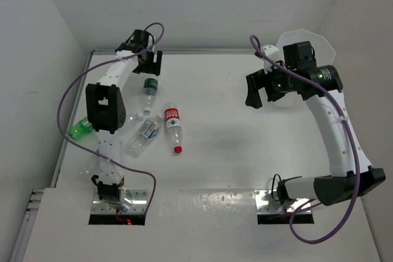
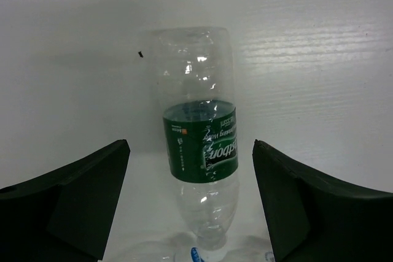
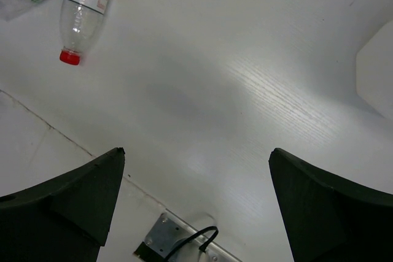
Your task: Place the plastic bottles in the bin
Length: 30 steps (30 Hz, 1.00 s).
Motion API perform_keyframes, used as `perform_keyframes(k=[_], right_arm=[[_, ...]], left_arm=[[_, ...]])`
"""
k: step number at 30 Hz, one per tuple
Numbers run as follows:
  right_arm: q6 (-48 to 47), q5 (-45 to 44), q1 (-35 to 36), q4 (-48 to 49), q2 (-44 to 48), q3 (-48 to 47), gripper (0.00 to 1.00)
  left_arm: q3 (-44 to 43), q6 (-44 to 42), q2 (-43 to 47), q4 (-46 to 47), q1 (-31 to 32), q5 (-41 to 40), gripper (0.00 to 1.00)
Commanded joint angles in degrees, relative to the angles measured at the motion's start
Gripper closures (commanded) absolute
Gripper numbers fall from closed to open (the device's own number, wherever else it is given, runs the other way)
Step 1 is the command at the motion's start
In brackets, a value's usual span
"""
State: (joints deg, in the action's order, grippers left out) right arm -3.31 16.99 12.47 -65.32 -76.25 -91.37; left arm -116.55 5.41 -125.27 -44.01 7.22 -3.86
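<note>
L gripper (image 1: pixel 150 64) at green-label bottle (image 2: pixel 201 142), upper left
Open astride it, seemingly not touching, ready for pickup; R gripper (image 3: pixel 196 150) open, empty, near bin (image 1: pixel 307 36).

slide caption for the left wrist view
Open left gripper frames a green-label bottle lying on the white table.

top: overhead, whole table (image 1: pixel 245 145) | wrists: close, facing down | top+right share red-labelled bottle (image 1: pixel 174 121)

A green-labelled bottle (image 2: pixel 199 145), a red-labelled bottle (image 1: pixel 174 126) — white table (image 1: pixel 258 151).
</note>
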Motion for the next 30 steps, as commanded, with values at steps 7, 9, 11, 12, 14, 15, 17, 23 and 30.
perform_keyframes(k=[7,9,11,12,14,15,17,23,30], right_arm=[[-0.55,-1.52,0.10,0.72,-1.36,-2.15,0.01],[-0.47,-1.70,0.19,0.54,-1.45,-2.32,0.01],[-0.56,-1.70,0.01,0.72,-1.36,-2.41,0.01],[-0.64,-1.70,0.19,0.72,-1.53,-2.41,0.01],[-0.64,-1.70,0.19,0.72,-1.71,-2.76,0.01],[-0.73,-1.61,0.27,0.72,-1.89,-2.84,0.01],[-0.56,-2.74,0.62,1.33,-2.06,-2.85,0.01],[-1.08,-8.02,4.83,5.11,-1.36,-2.32,0.01],[-0.82,-10.75,8.53,7.04,-1.10,-2.41,0.01]], left_arm=[[-5.43,3.46,-7.26,1.12,1.92,-3.25,0.11],[-5.44,4.08,-7.96,1.12,1.92,-4.32,0.13],[-5.44,4.08,-8.49,1.12,1.92,-4.93,0.14],[-5.44,4.78,-9.19,1.12,1.92,-4.93,0.14],[-5.44,4.79,-10.16,1.12,1.39,-4.93,0.15],[-5.44,4.79,-10.17,1.12,1.39,-4.93,0.17],[-5.44,4.79,-11.57,1.12,1.39,-4.40,0.19],[-5.97,4.26,-12.10,1.12,0.25,-2.38,0.35],[-6.49,3.73,-13.24,1.12,0.25,-0.37,0.47]])
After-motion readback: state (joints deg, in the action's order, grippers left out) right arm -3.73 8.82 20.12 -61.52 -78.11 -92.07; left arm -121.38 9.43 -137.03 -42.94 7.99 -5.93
